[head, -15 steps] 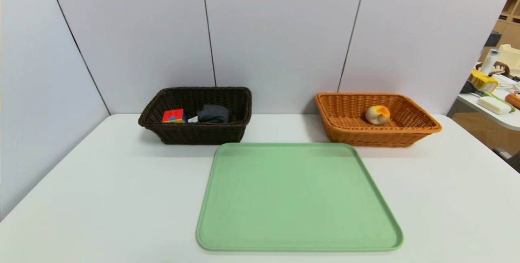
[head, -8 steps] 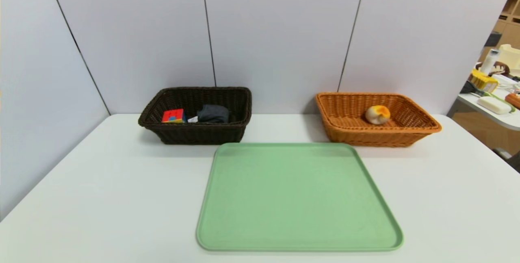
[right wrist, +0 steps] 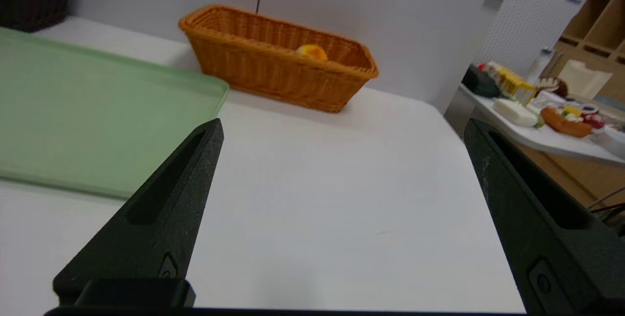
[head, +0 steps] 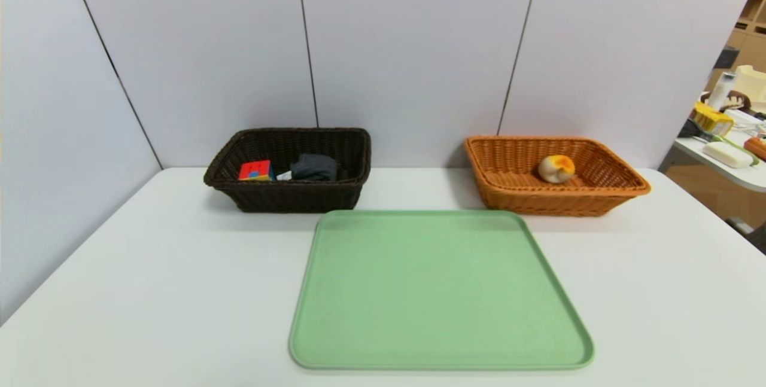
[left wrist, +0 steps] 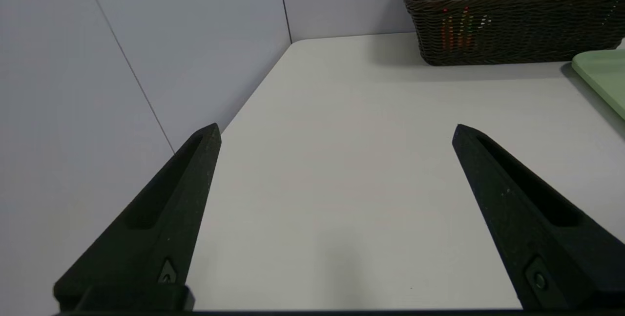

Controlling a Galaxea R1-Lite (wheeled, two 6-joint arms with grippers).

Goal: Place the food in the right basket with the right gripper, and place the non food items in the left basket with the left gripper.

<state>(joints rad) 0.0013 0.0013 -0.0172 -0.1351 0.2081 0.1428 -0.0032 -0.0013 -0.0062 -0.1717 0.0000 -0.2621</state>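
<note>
Still: against the earlier head views nothing on the table has shifted; baskets, their contents and the tray lie the same.
Bun: a round pale bun (head: 556,168) with an orange-brown top lies in the orange wicker basket (head: 622,186), toward its back wall; from the right wrist only its top shows above the rim.
Cube: a colour-puzzle cube (head: 255,170), red face forward, sits in the dark brown wicker basket (head: 293,198), at its left end.
Dark item: a dark blue-grey folded bundle (head: 314,167) lies just beside the cube, in the same basket; a small white scrap shows between them.
Tray: the green tray (head: 440,291) lies in front of and between the two baskets, bare.
Left gripper: left gripper (left wrist: 337,128) has its jaws spread wide, holding nothing, above the white table (head: 149,279) near its left edge, well apart from the dark basket.
Right gripper: right gripper (right wrist: 342,123) likewise spread wide and empty, over bare table beside the tray's right edge, short of the orange basket.
Head view: neither arm shows.
</note>
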